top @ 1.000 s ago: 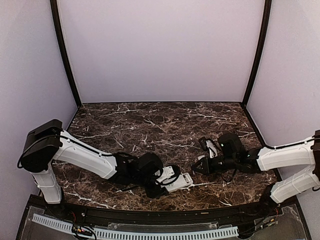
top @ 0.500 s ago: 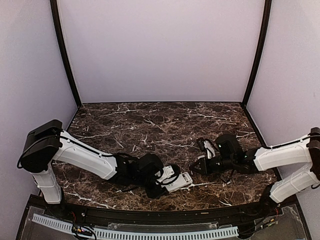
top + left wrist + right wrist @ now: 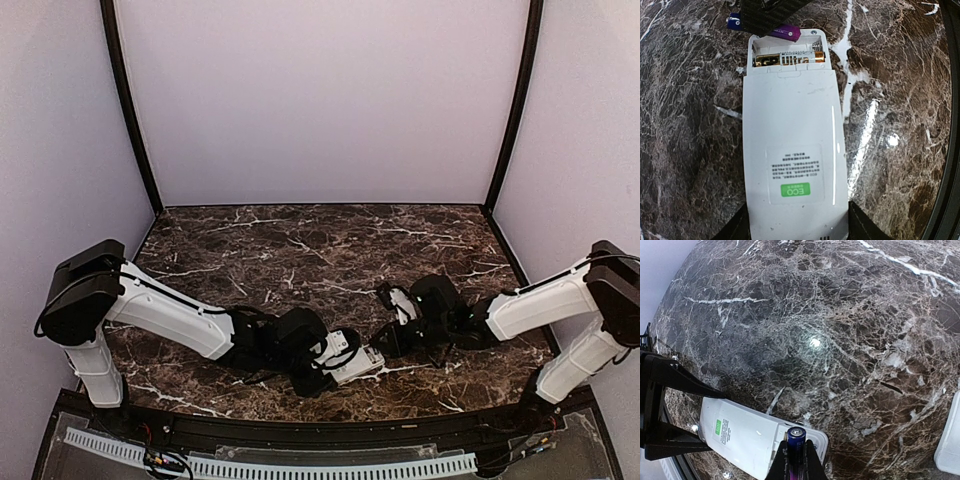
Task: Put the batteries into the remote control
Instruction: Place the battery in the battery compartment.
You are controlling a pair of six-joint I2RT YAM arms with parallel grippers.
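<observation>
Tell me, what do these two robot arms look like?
The left arm and right arm have smooth white tubular segments joined by chunky black joints, with thin black cables looping near the wrists. The left gripper and right gripper are mostly black, with two slim fingers each.

You're in a lab-style robot booth, probably: dark marble-look tabletop [image 3: 330, 250], plain pale lilac panels [image 3: 320, 100] closing it in on three sides, black corner posts [image 3: 130, 110], perforated white strip [image 3: 270, 467] along the near edge.
</observation>
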